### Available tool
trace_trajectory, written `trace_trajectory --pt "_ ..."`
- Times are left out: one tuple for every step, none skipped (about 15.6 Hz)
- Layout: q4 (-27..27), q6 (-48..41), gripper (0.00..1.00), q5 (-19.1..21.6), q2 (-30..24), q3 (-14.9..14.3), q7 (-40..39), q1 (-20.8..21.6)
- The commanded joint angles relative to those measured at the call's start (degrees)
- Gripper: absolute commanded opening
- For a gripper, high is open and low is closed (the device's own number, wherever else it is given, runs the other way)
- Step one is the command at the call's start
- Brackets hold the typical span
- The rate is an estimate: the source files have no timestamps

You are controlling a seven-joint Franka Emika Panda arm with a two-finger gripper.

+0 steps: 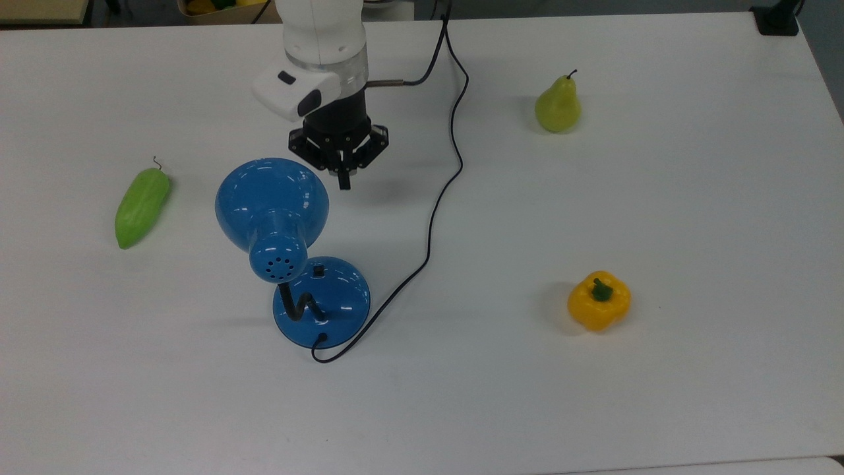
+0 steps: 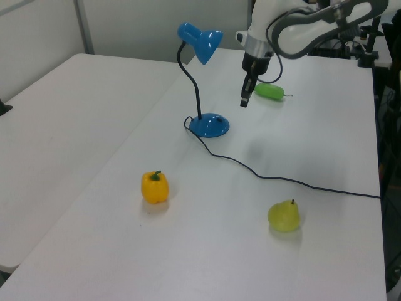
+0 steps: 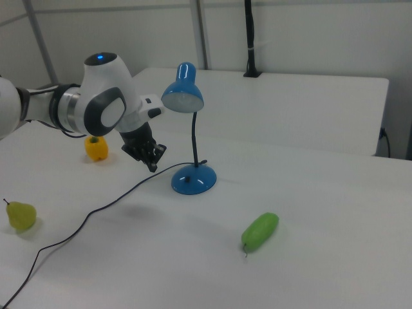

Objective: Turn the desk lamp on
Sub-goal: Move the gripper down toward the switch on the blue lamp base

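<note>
Flanking desk lamp [image 1: 273, 210]: clenched claw [image 1: 343, 181], cord [image 1: 432, 218], green gourd [image 1: 142, 206]

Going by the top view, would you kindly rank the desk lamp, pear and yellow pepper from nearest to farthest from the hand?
From the hand:
1. Desk lamp, beside it, toward the top view's left.
2. Pear, upper right.
3. Yellow pepper, lower right.

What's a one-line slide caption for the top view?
Panda gripper hovering beside the blue desk lamp, with a cucumber, pear and yellow pepper on the white table.
</note>
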Motion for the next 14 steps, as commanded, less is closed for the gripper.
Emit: trace_trajectory --pt "-0.7 6.8 0.00 -1.0 1.9 0.0 -0.4 -0.9" --pt "-0.7 8.6 0.00 -1.0 2.5 0.0 -0.4 -1.0" --pt "-0.6 10.2 0.00 -1.0 3.2 0.0 -0.4 -1.2" --pt "-0.6 12.0 0.00 -1.0 4.0 0.0 -0.3 -1.2" --pt "-0.6 13.9 0.00 -1.0 5.0 0.0 -0.3 -1.3" --pt "-0.7 15.7 0.00 -1.0 5.7 0.0 -0.1 -1.4" --pt "-0.8 17.7 0.00 -1.0 6.3 0.0 0.1 -1.4" --pt "-1.4 19.9 0.00 -1.0 6.7 -0.1 0.1 -1.5" --pt "-2.3 22.1 0.00 -1.0 6.9 -0.2 0.1 -1.6" --pt "-3.1 24.4 0.00 -1.0 7.1 -0.2 0.1 -1.8" --pt "-3.7 26.6 0.00 -1.0 7.4 -0.2 0.1 -1.8" --pt "-4.0 28.6 0.00 -0.9 7.9 -0.2 0.1 -1.8" --pt "-4.0 30.1 0.00 -0.7 8.4 -0.2 0.1 -1.8" --pt "-4.0 30.9 0.00 -0.6 9.1 -0.2 0.1 -1.9"
